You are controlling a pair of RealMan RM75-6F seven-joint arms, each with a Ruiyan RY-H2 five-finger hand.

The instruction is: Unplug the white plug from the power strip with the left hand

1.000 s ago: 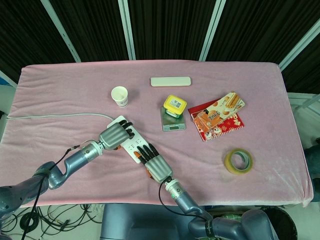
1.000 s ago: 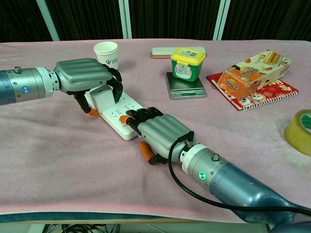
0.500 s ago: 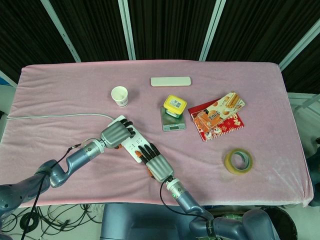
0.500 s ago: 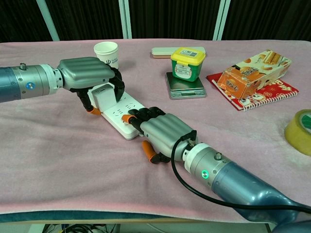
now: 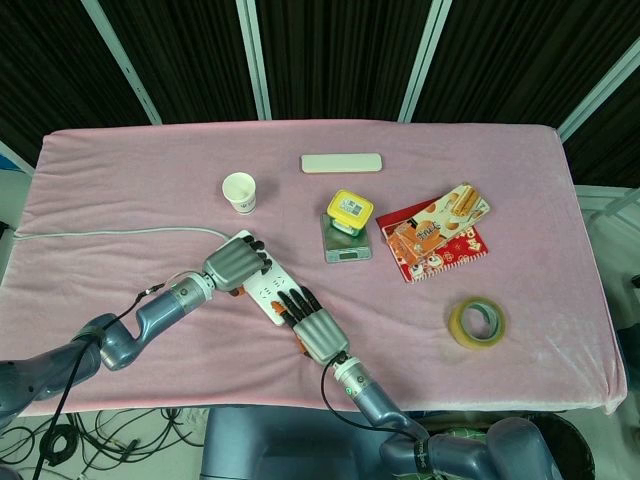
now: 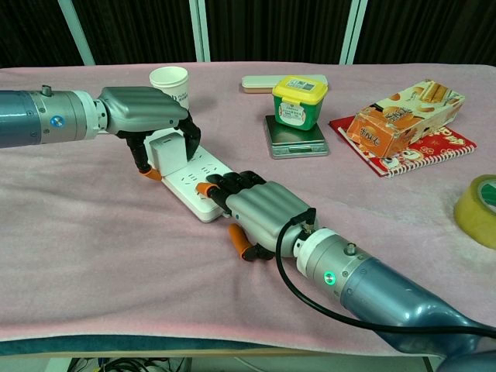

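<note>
Chest view shows the white plug (image 6: 164, 152) sitting at the far end of the power strip (image 6: 195, 180) on the pink table (image 6: 93, 232), tucked under the left hand (image 6: 147, 116), whose fingers curl down around the plug's sides and grip it. Nearer the camera, the right hand (image 6: 260, 211) lies palm down on the strip's near end, fingers (image 6: 232, 183) stretched flat across its top and pressing on it, holding nothing
</note>
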